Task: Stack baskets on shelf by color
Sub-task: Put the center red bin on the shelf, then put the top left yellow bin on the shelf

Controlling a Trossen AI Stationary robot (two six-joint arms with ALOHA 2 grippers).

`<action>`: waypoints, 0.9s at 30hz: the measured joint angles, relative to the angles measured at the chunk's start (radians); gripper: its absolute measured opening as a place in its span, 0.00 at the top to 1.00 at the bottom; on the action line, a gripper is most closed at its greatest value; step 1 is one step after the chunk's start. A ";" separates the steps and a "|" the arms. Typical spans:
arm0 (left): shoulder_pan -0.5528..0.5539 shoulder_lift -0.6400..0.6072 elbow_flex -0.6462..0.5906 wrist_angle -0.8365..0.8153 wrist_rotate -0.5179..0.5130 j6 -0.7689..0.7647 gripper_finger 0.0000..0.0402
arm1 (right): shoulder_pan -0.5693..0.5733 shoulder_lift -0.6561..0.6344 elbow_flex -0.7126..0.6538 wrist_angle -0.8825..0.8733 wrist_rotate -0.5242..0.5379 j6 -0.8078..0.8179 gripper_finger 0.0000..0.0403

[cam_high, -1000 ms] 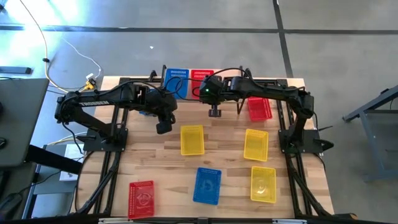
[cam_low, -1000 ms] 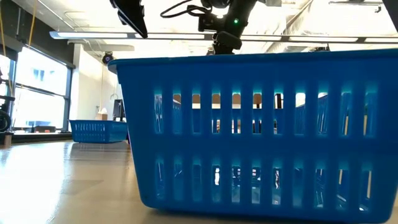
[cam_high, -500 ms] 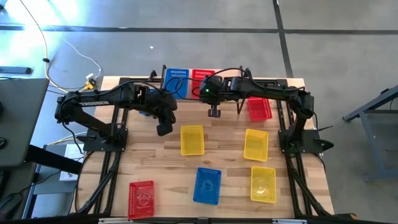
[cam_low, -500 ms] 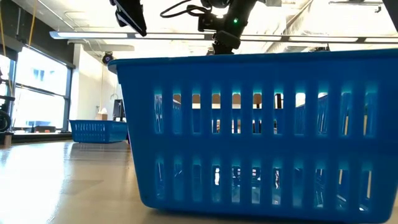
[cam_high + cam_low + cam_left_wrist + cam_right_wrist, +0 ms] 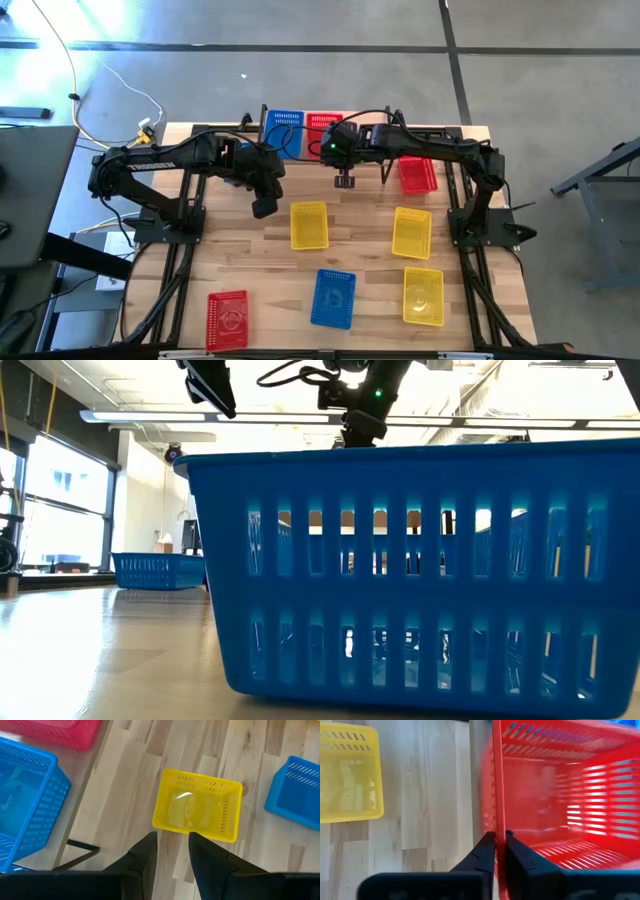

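Note:
A red basket (image 5: 325, 122) sits beside a blue basket (image 5: 285, 130) at the table's far edge, where the light-wood shelf (image 5: 87, 775) stands. My right gripper (image 5: 498, 835) is over that red basket (image 5: 560, 795), pointing down and shut on it; it also shows in the high view (image 5: 342, 158). My left gripper (image 5: 263, 207) hangs open and empty above the table. Its wrist view (image 5: 172, 847) looks onto a yellow basket (image 5: 197, 805). The other baskets rest on their bottoms on the tabletop. My right gripper pinches the rim of one red basket wall (image 5: 497, 815), the wall that faces the bare table and a yellow basket (image 5: 347, 770). One finger (image 5: 482, 852) is outside the wall and one (image 5: 520, 852) is inside. The fingers come from above, pointing down. I cannot tell whether the basket rests on the shelf.
On the table lie yellow baskets (image 5: 308, 222) (image 5: 411, 232) (image 5: 423, 295), a blue basket (image 5: 333, 298) that fills the low view (image 5: 410, 570), red baskets (image 5: 228, 320) (image 5: 418, 175), and a blue one (image 5: 232, 181) under my left arm. A thin black shelf leg (image 5: 80, 847) stands near my left gripper.

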 joint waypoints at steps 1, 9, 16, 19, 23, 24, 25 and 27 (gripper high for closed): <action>0.000 0.000 0.000 0.000 0.000 0.001 0.75 | 0.000 0.000 0.000 0.000 0.002 0.003 0.92; 0.000 0.000 0.000 0.000 -0.002 -0.028 0.75 | 0.005 -0.015 0.000 0.001 0.027 0.059 0.79; 0.000 0.000 0.000 0.000 -0.003 -0.067 0.75 | 0.048 -0.058 0.000 0.000 0.029 0.138 0.78; -0.001 0.000 0.000 0.000 -0.002 -0.128 0.75 | 0.071 -0.083 0.000 0.000 0.030 0.180 0.78; -0.027 0.000 0.000 -0.046 0.005 -0.298 0.75 | 0.103 -0.118 0.000 0.000 0.059 0.265 0.78; -0.039 0.000 0.000 -0.060 0.005 -0.328 0.75 | 0.111 -0.129 0.000 0.000 0.067 0.280 0.78; -0.052 0.000 -0.003 -0.069 0.002 -0.349 0.75 | 0.118 -0.137 0.000 0.000 0.071 0.295 0.78; -0.076 0.000 -0.027 -0.053 0.000 -0.390 0.75 | 0.128 -0.150 0.000 -0.002 0.064 0.307 0.78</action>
